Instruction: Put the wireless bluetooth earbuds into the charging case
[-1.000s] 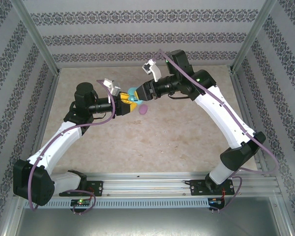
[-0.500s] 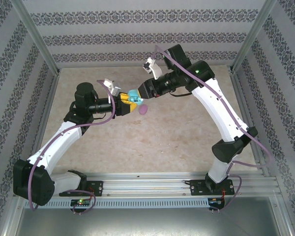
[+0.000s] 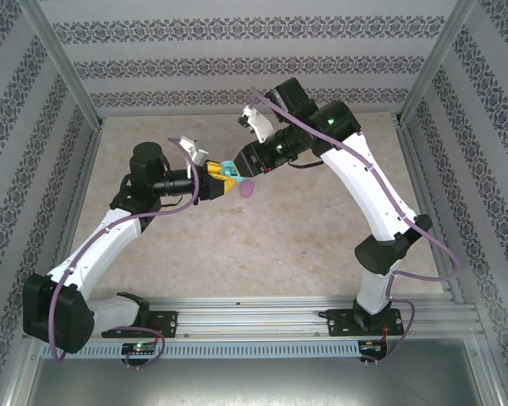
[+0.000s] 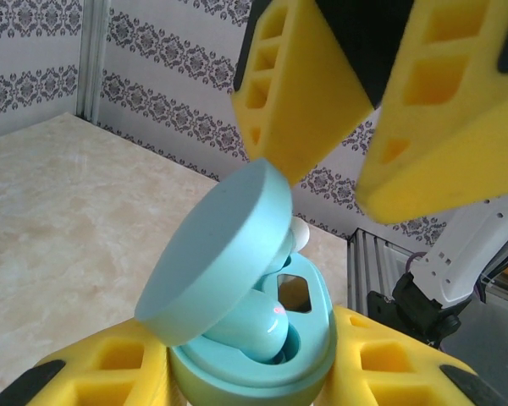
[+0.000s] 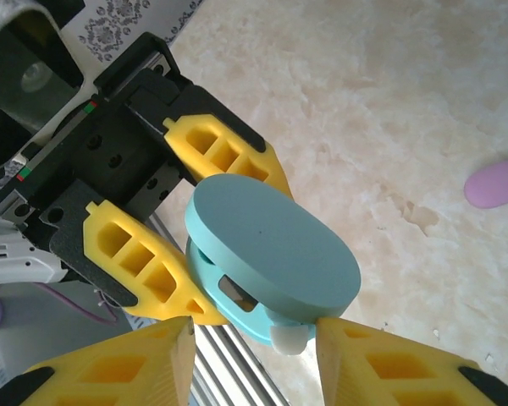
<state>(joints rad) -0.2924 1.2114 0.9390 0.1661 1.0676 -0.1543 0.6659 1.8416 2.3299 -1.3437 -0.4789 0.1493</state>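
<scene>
Fingers [image 4: 110, 376] of the left gripper [image 3: 219, 180] are pinching the base of the light blue charging case [image 4: 262, 372], one yellow pad on each long side, and are holding it clear above the bench [image 3: 262, 245]. The case's long axis is running out along those fingers, away from the left wrist and toward the right gripper [image 5: 254, 334]. Its lid [image 4: 216, 249] is standing tilted, partly open. Inside, one light blue earbud [image 4: 252, 326] is sitting in a well, with an empty well [image 4: 293, 292] beside it.

The right gripper is hanging at the lid's far end, jaws part-way apart and clamping nothing, one finger [image 4: 292, 101] right at the raised edge. A small white bit [image 5: 289, 340] is showing between its fingertips; I cannot tell what it is.

The left arm [image 3: 110, 233] is reaching forward from the near left, elbow bent, forearm pointing right. The right arm [image 3: 372, 194] is arching high from the near right, wrist angling down and left. A pink-purple oval case [image 3: 246, 188] is lying on the bench just beside the grippers.
</scene>
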